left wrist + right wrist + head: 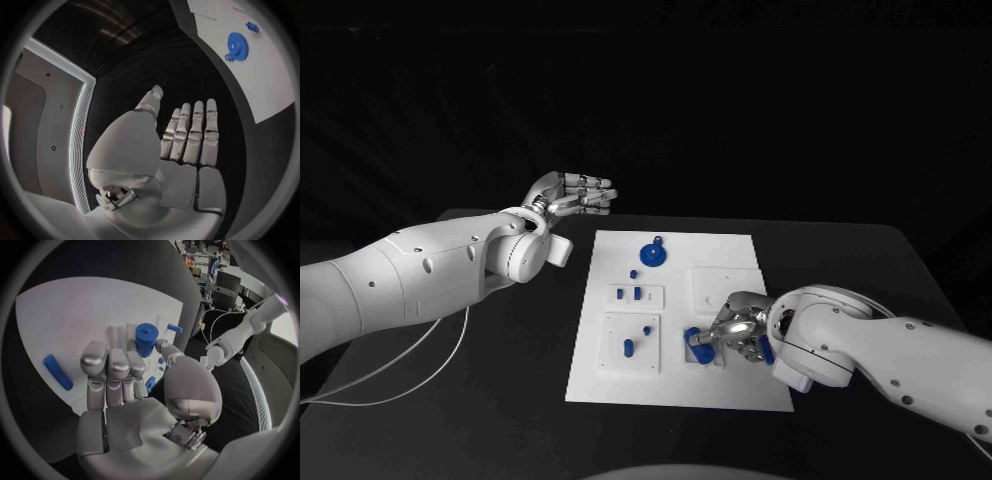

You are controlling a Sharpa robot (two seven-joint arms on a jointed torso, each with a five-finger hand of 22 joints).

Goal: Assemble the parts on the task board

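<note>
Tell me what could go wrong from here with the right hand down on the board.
The right hand grips the blue cylinder, still visible in the head view; a careless release might tip it. Its fingers could also brush the loose blue bar. The left hand is open, off the task board.
</note>
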